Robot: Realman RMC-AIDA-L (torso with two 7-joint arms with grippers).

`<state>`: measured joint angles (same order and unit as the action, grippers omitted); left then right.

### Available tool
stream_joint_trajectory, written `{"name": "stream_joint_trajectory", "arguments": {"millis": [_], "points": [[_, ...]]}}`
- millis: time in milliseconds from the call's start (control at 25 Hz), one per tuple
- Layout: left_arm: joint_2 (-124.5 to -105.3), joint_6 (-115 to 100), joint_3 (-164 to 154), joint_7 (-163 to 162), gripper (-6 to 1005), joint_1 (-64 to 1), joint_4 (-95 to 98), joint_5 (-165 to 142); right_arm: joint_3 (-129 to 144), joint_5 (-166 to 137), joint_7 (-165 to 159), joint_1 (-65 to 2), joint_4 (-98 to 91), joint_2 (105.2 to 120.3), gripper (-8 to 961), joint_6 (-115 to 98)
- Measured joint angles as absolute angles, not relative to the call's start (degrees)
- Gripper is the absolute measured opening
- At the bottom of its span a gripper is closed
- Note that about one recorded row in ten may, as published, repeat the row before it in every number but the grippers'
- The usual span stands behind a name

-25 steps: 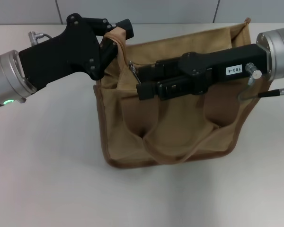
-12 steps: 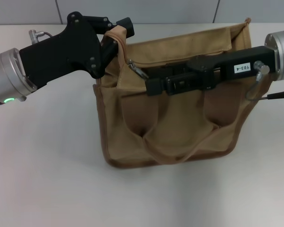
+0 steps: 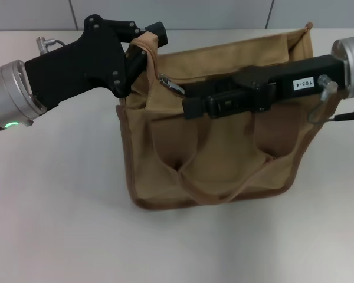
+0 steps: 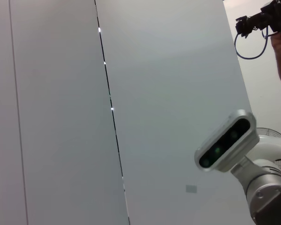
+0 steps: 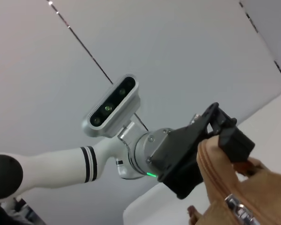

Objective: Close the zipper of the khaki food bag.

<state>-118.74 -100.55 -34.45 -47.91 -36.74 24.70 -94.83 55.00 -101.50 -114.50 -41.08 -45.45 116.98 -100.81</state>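
Observation:
The khaki food bag [image 3: 224, 159] stands on the white table, its top open. Its zipper [image 3: 224, 76] runs along the near top edge, with the silver slider and pull tab [image 3: 171, 86] at the left end. My left gripper [image 3: 146, 46] is shut on the bag's top left fabric end and holds it up; the right wrist view shows that grip [image 5: 227, 147] and the pull tab [image 5: 237, 206]. My right gripper [image 3: 186, 98] reaches across the bag's top from the right, with its fingers closed at the pull tab's free end.
One strap handle hangs down the bag's front. The white table [image 3: 59, 206] lies around the bag, with a grey wall behind. The left wrist view shows mostly wall panels and the robot's head camera [image 4: 225, 140].
My right gripper's fingers have closed and the arm has rolled and drawn slightly right. The pull tab went from hanging down to pointing at the fingers. The left arm has not moved.

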Motion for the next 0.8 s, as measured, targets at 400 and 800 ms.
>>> {"name": "stream_joint_trajectory", "arguments": {"millis": [400,800], "points": [[-118.73,-101.0,-34.5,-47.9,0,-36.8,24.7,-94.7,53.3,-101.5,-102.2,-39.9,-46.9,117.82,766,-99.0],[-118.75,-101.1,-34.5,-48.0,1,-36.8,24.7,-94.7,56.3,-101.8,-100.0,-40.0,-46.7,118.92,626,-94.0]]}}
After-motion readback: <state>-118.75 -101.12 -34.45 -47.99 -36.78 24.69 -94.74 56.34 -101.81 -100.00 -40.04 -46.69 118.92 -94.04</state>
